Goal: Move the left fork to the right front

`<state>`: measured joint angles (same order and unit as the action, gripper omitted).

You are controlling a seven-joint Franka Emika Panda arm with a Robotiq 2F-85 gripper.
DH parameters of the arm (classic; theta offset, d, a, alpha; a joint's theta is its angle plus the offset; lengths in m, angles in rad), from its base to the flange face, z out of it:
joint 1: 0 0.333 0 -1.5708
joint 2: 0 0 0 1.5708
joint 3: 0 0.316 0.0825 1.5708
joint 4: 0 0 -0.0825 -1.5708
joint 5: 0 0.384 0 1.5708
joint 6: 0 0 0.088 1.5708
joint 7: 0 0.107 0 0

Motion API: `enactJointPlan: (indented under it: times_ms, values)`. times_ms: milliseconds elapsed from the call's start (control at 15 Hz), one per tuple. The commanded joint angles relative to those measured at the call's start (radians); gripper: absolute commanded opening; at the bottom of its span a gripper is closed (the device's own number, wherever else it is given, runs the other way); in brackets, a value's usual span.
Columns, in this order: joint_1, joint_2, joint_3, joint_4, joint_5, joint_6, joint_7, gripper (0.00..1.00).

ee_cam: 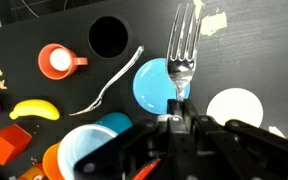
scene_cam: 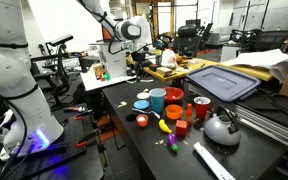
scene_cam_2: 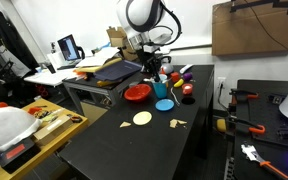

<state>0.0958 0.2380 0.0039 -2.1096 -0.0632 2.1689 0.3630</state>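
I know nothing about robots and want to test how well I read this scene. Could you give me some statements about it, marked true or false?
1. The gripper grips a fork by its handle. True.
2. That is the only fork here. False: a second fork lies on the table, beside the blue plate.
3. The banana lies on the blue plate. False: it lies on the bare table, apart from the plate.
4. A kettle stands on the table. True.
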Motion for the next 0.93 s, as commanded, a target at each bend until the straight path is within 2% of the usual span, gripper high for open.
enactJointPlan:
  times_ms: [0, 867]
  values:
    - [-0.026, -0.075, -0.021, -0.074, 0.034, 0.044, 0.047, 0.02]
    - [-0.076, -0.095, -0.099, -0.093, 0.031, 0.02, 0.378, 0.02]
